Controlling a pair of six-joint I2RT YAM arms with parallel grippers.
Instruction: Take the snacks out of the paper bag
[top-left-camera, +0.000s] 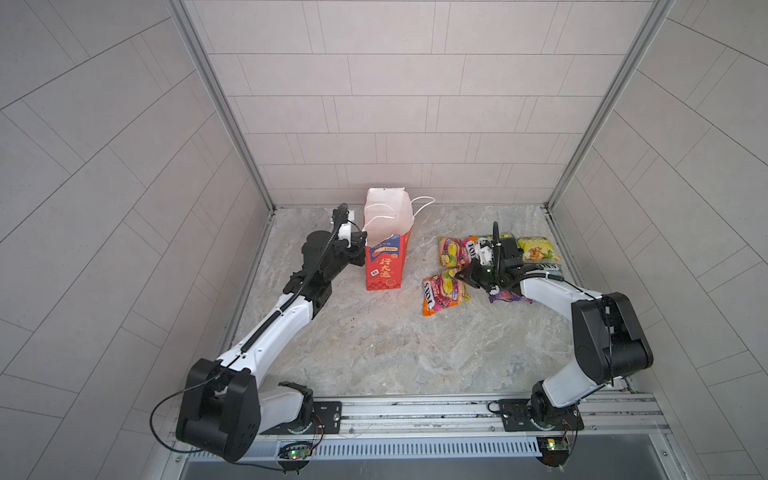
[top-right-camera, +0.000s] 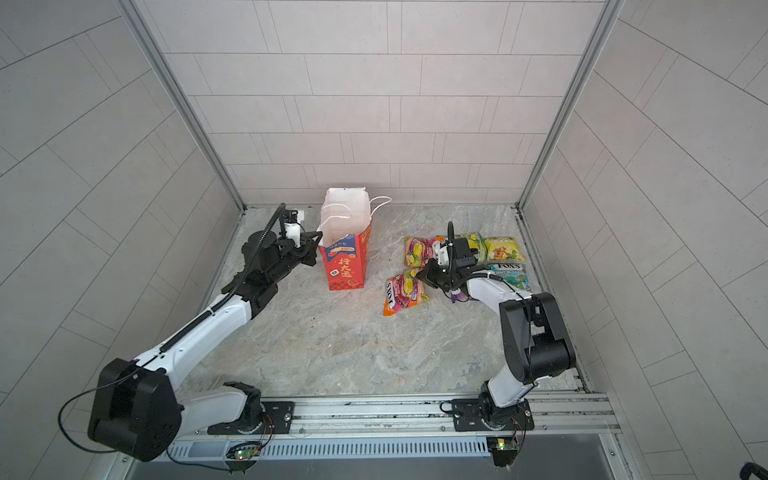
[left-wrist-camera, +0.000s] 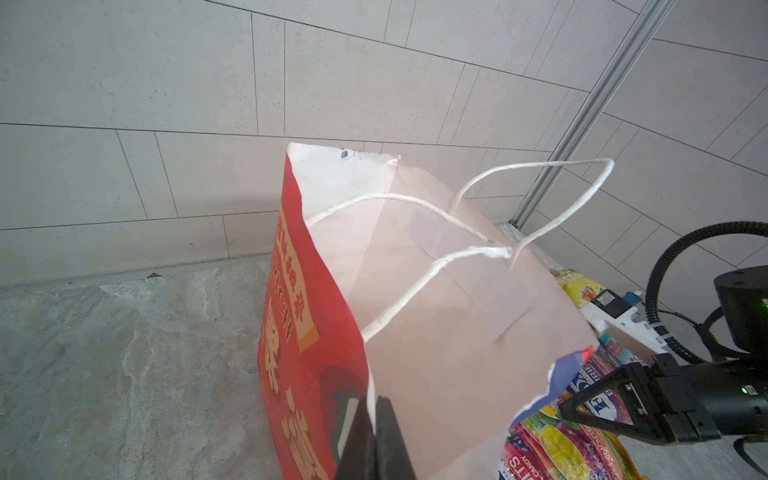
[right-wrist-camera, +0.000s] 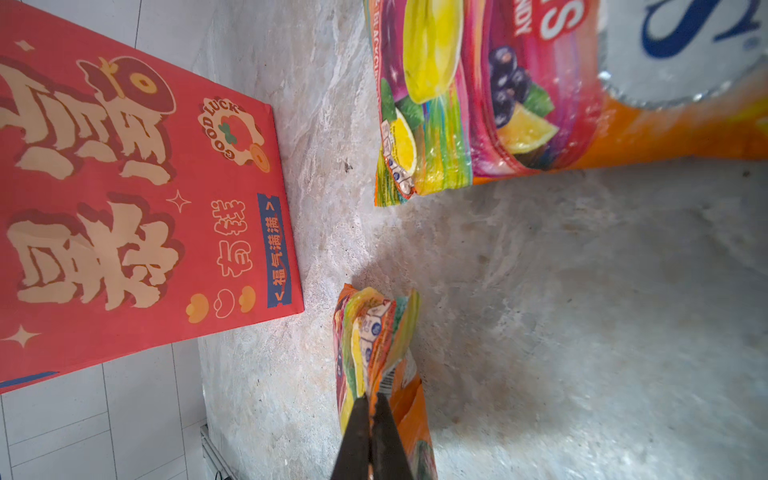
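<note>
Right gripper has its jaws pressed together on the edge of an orange packet, which sits apart from the paper bag, on its right in both top views. Left gripper pinches the bag's rim, and the bag stands upright near the back wall. Other snacks lie on the table around the right gripper.

The red paper bag bears cream characters; the orange packet shows purple fruit.
</note>
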